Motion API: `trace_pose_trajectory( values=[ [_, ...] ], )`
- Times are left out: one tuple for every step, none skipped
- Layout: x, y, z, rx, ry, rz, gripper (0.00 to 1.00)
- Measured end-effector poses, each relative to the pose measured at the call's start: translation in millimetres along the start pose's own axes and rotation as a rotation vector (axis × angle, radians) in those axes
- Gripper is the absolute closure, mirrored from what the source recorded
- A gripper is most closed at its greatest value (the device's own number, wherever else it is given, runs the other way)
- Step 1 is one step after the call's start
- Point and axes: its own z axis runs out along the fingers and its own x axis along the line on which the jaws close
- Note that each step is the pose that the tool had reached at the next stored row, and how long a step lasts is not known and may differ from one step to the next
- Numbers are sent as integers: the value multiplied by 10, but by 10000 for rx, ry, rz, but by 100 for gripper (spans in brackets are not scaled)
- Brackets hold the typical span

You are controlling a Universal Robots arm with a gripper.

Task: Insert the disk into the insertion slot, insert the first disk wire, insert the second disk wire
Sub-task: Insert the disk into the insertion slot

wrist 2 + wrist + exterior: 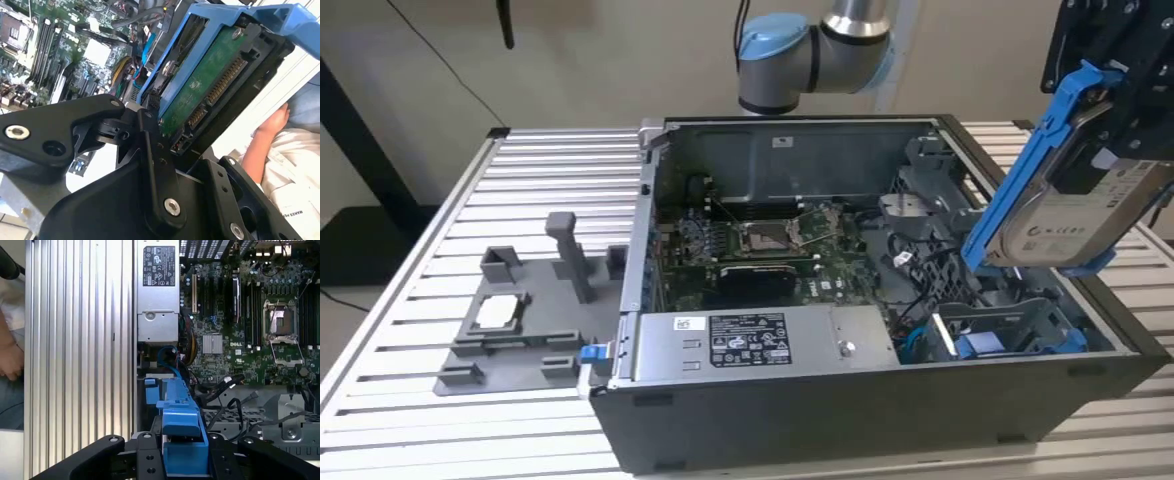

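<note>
One gripper (1110, 120) clamps the disk (1074, 215), tilted, above the insertion slot (1011, 325) in the open computer case (854, 420)

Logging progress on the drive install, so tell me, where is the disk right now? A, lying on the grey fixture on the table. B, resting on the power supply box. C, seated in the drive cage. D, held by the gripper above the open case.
D: the disk hangs tilted in the gripper above the open case, apart from the insertion slot below it.
</note>
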Motion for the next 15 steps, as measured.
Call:
trace_pose_trajectory(
  values=[
    [-1,0,7,8,1,-3,67],
    [0,-1,15,22,1,-9,67],
    [0,-2,24,36,2,-17,67],
    [2,-2,32,47,3,-24,67],
    [7,-3,41,52,5,-31,67],
    [12,-4,51,57,5,-39,67],
    [16,-5,62,59,6,-47,67],
    [19,-6,75,61,10,-57,67],
    [23,-7,87,64,13,-64,67],
    [28,-8,101,66,14,-73,67],
    [32,-10,113,69,18,-82,67],
    [36,-11,124,71,22,-91,67],
    [39,-12,135,74,25,-99,67],
    [42,-12,147,77,30,-107,67],
    [45,-13,158,82,36,-115,67]
  ],
)
